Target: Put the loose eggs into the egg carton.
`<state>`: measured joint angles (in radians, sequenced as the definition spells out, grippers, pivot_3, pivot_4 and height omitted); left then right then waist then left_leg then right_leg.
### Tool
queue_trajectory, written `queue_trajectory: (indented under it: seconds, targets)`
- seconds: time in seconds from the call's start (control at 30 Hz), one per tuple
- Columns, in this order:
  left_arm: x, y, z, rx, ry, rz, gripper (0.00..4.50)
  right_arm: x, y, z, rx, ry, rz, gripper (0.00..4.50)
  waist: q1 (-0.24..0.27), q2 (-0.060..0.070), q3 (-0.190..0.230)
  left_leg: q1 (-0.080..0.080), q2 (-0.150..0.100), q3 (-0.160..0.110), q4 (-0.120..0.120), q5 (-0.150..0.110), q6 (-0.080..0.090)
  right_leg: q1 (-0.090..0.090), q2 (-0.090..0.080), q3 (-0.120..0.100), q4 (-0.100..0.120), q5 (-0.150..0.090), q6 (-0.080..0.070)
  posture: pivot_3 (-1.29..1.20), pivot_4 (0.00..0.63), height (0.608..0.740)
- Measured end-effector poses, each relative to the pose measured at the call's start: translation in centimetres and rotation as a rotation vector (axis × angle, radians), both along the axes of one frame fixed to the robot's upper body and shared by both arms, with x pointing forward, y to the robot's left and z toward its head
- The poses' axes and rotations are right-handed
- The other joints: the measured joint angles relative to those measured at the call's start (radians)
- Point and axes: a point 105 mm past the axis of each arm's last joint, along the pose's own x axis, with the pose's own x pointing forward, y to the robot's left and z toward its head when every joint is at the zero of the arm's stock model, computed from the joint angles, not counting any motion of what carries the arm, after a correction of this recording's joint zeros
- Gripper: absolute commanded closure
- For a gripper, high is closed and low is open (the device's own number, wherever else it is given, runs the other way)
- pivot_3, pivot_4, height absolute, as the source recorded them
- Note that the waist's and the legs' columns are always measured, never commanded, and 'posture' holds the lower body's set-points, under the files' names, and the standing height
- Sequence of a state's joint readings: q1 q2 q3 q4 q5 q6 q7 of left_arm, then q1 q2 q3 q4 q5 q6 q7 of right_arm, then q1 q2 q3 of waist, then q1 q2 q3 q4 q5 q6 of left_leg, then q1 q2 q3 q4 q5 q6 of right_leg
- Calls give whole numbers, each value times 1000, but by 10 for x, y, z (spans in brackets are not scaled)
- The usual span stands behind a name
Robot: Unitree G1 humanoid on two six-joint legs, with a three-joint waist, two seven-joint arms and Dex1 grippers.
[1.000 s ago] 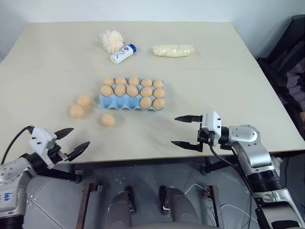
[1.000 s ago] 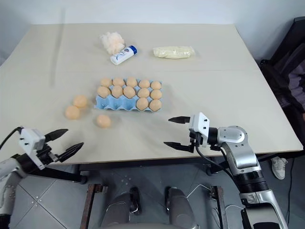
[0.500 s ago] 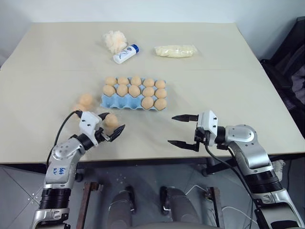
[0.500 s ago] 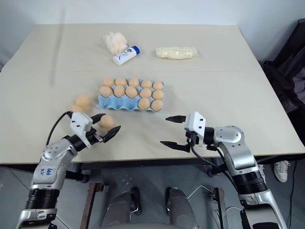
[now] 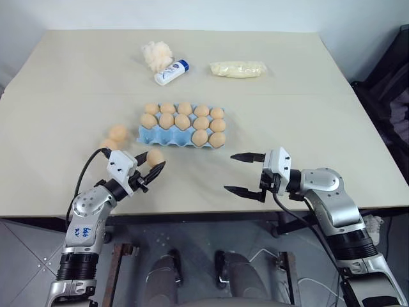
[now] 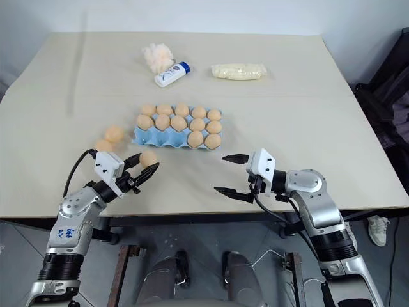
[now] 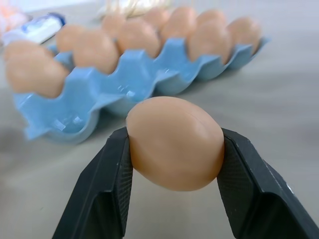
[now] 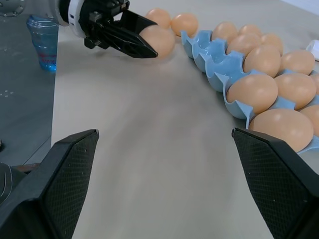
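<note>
Left gripper (image 7: 172, 149) fingers (image 7: 107, 179) just clamped on an egg (image 7: 174, 142), one pad on each side of it, centred. In the left eye view that egg (image 5: 154, 157) sits left of centre, just below the near-left corner of the egg carton (image 5: 153, 135). Looks like it's still on the table (image 5: 287, 115), not lifted yet as far as I can tell.

Means the grasp step is done; my read is lift and carry to an empty cup comes next. Front row of the carton has open cups on its left side, right next to the grip, so a short move.

Right gripper (image 5: 246, 174) jaws spread wide, nothing between them, parked lower right of centre, well apart from the carton.

Two more loose eggs (image 5: 114, 136) left of the carton, close together, partly behind the left arm.

Versus a second ago: left arm was down at the lower-left table edge with fingers wide; it has swung in to the egg and closed. Half a second ago it was at the egg with fingers still spread. Right arm hasn't moved. Carton contents unchanged.
</note>
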<state>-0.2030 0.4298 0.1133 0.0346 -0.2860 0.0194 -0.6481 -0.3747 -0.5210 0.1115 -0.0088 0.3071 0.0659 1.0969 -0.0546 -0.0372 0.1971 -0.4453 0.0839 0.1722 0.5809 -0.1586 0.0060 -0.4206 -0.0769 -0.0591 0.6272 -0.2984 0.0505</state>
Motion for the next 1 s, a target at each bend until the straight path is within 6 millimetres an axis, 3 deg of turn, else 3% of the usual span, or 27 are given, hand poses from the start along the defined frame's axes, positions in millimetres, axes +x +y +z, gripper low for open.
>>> queue_trajectory:
  seconds: [0.2, 0.43, 0.47, 0.7, 0.87, 1.0]
  targets:
    - [26, -31, 34, -23, -78, -78, 2352, 1, 1, -1, -2, -1, -12, 0, 8, 0, 0, 1, 0, -1, 6, -1, 1, 5, 0, -3, -1, 0, 0, 0, 150, 740]
    - [56, -61, 34, -22, -36, -159, 2352, 0, -3, -2, -2, -7, -52, 0, 12, 0, 0, 1, 0, 1, 8, -4, 6, 7, 0, -6, -3, 3, 5, 0, 150, 740]
    - [60, -62, 33, -24, -30, -155, 2066, 1, -4, -2, -1, -6, -60, 0, 12, 0, 0, 1, 0, 0, 8, -3, 6, 6, 0, -6, -3, 3, 5, 0, 150, 740]
    - [71, -63, 30, -42, -44, -124, 28, -3, -3, -1, 11, -14, -90, 0, 16, 0, 0, 1, 0, 0, 9, -3, 7, 6, 0, -7, -3, 3, 5, 0, 150, 740]
    - [58, -49, 30, -39, -91, -119, 28, -3, -5, -4, 14, -5, -106, 0, 16, 0, 0, 1, 0, 0, 9, -3, 7, 7, 0, -8, -2, 3, 6, 0, 150, 740]
    - [30, -19, 28, 8, -128, -119, 28, -3, -5, -4, 16, -4, -109, 0, 10, 0, 0, 1, 1, 0, 8, -3, 7, 6, 1, -5, -2, 2, 4, 0, 150, 740]
